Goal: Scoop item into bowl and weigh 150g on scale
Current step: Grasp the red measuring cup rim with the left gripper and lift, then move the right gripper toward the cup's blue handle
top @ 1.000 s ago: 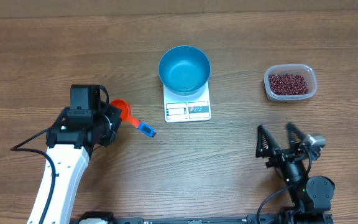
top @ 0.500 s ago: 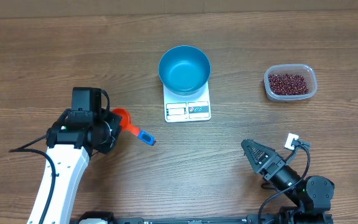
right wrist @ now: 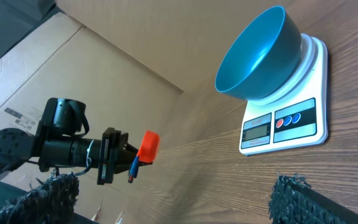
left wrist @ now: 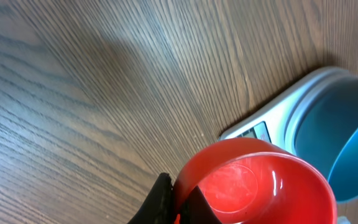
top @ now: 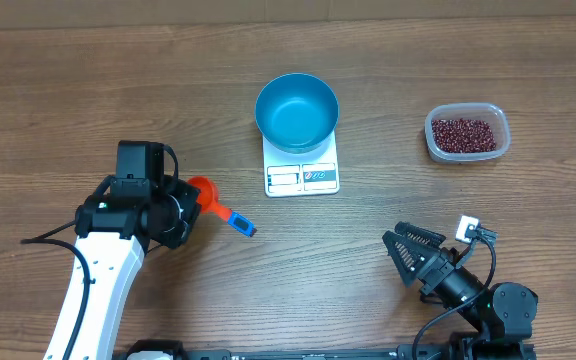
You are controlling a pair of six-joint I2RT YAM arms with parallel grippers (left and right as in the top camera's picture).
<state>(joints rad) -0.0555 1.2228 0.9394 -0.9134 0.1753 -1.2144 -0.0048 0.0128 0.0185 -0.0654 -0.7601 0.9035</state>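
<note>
**Scoop in hand, no beans moved yet**

The wooden counter carries everything, and the two arms come in from its near edge. The left gripper is clamped tight on an orange-red scoop, gripping it close to the cup, with the blue-tipped handle sticking out toward the middle of the counter. The right gripper has its fingers spread wide and holds nothing; it hangs near the front edge on the right, well apart from all the task things.

The blue bowl sits on the white scale, covering its rear part and leaving the front panel bare. Its inside shows only blue, so it looks empty. The scale's display is too small to read.

A clear plastic tub stands to the right of the scale, apart from it, and the beans lie heaped inside.

In the left wrist view the scoop's cup is bare.

As a judgement, only the pick-up of the scoop is done. Carrying it across to the tub, filling it, tipping into the bowl and building up to the target weight all remain.
</note>
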